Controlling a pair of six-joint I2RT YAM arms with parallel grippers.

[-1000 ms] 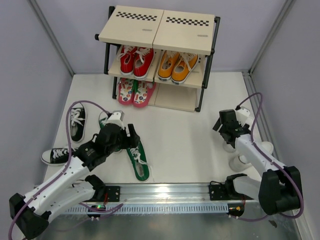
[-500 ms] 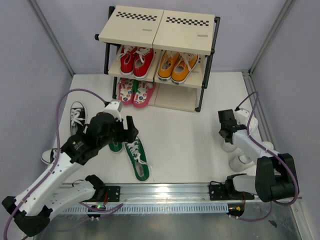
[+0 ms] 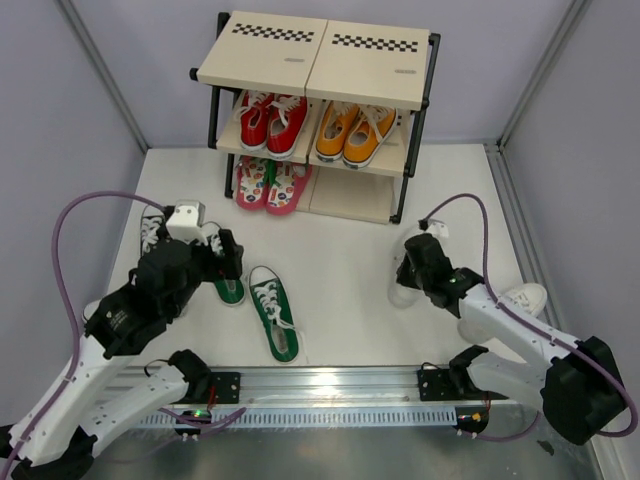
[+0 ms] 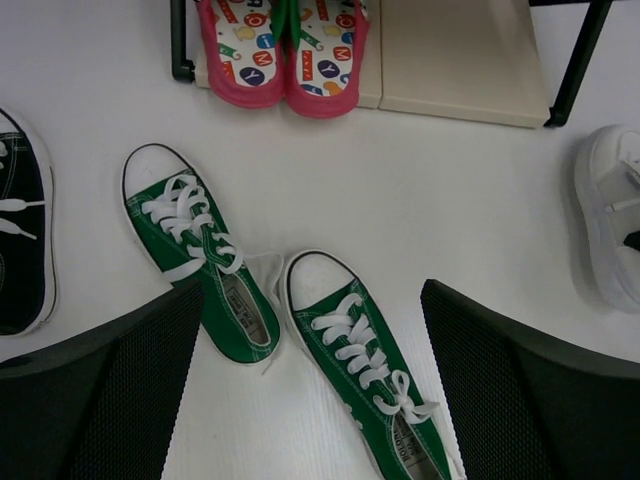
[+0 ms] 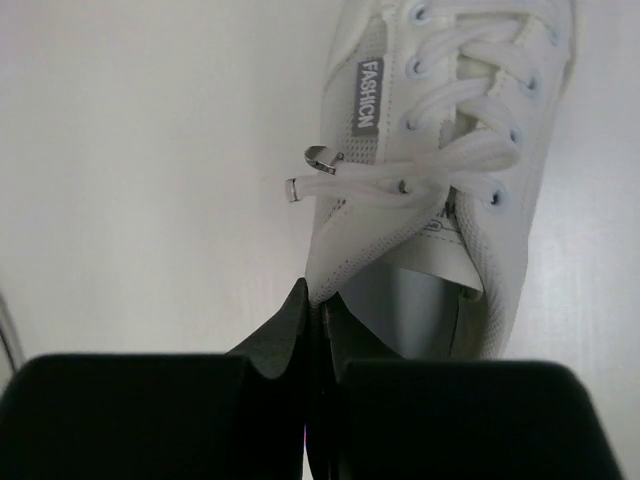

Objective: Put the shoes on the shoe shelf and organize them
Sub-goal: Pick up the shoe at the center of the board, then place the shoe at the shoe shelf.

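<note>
The left arm (image 3: 120,330) rises from its base and bends forward, wrist tipped down just short of the shoe shelf (image 3: 315,55), off its left front corner. The left gripper (image 3: 222,262) hangs with jaws spread wide. The right arm (image 3: 500,325) lies low, reaching toward the shelf's right front leg. The right gripper (image 5: 316,318) is pinched tight on the collar of a white shoe (image 5: 450,120).

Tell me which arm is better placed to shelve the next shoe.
Right. The right gripper is shut on the white shoe at its collar, near the shelf; the left gripper hangs open above the green sneakers, holding nothing.
</note>
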